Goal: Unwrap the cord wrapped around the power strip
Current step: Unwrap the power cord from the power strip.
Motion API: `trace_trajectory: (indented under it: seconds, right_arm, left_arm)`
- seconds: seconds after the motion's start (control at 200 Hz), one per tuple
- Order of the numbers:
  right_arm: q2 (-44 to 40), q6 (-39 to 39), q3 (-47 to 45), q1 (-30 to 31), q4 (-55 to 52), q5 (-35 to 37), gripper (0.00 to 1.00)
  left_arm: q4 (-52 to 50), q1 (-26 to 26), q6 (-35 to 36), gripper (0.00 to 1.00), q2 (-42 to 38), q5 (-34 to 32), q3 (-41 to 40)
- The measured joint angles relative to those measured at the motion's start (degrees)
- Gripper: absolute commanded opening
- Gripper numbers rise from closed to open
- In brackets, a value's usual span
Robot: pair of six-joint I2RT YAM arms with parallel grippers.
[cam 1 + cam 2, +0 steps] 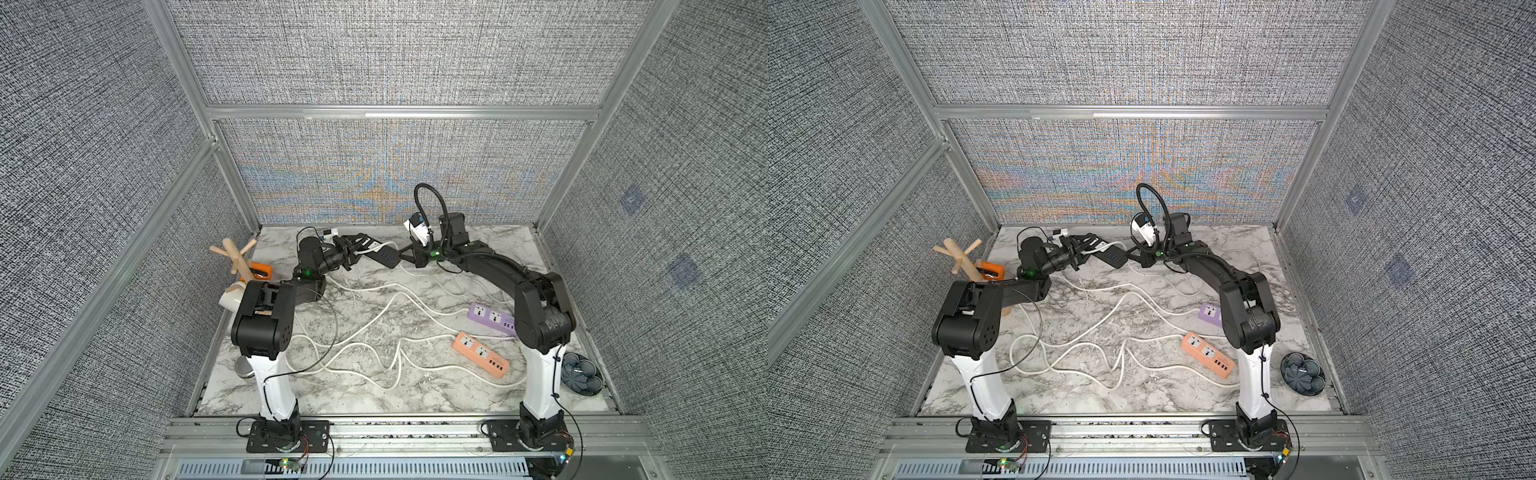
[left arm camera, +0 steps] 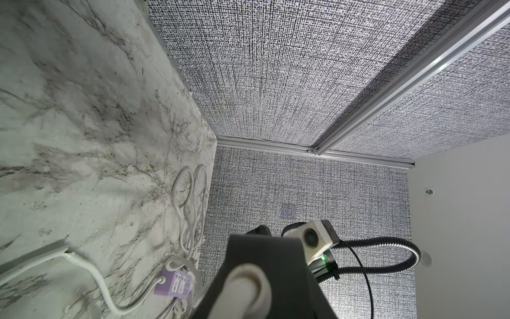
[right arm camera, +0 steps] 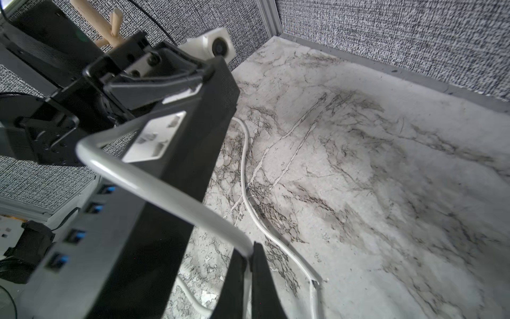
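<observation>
Marble-patterned bench (image 1: 332, 399) filled the lower middle of both top views, strewn with loose white cables. Just above frame centre, near the back wall, the black strip (image 1: 384, 257) was held clear of the bench between the two arms. The left end effector (image 3: 162, 82) was clamped on the strip's socket end, its jaws partly closed across the body. The right end effector (image 3: 249, 255) was pinched fully together on the white cord (image 3: 165, 193). In the right wrist view, the cord arced over the strip's socket face.
</observation>
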Motion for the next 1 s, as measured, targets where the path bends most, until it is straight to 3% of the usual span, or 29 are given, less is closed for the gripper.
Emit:
trace_trajectory:
  seconds: [0.19, 0.34, 0.465, 0.676, 0.851, 0.961, 1.001]
  right_arm:
    - [-7.19, -3.43, -2.1, -1.29, -2.84, 2.86, 0.0]
    - [-14.34, -8.59, -6.93, 0.57, -5.27, 4.87, 0.0]
    - [-17.94, -12.17, -11.85, 2.64, -6.01, 5.99, 0.0]
    - [-15.61, -14.03, -14.36, 3.61, -4.96, 8.52, 0.0]
    - [-8.28, -11.3, -13.99, 3.28, -1.46, 12.07, 0.0]
    - [-6.34, -10.25, -12.98, 3.13, -1.29, 11.98, 0.07]
    - [-6.45, -9.31, -12.48, 3.1, -1.11, 12.11, 0.16]
  left_arm:
    - [-2.12, -0.15, 1.66, 0.0, 1.27, -0.81, 1.77]
    - [-3.69, -0.83, 2.16, 0.0, 1.46, -6.08, 2.58]
    - [-4.24, -2.16, 1.75, 0.0, 4.31, -10.05, 7.98]
    - [-5.44, -4.11, -0.35, 0.0, 8.31, -13.62, 18.29]
    - [-5.33, -5.64, -1.86, 0.0, 7.78, -13.86, 16.72]
    - [-5.49, -5.81, -2.8, 0.0, 7.41, -14.91, 13.77]
    - [-5.46, -5.73, -2.86, 0.0, 7.37, -14.73, 13.11]
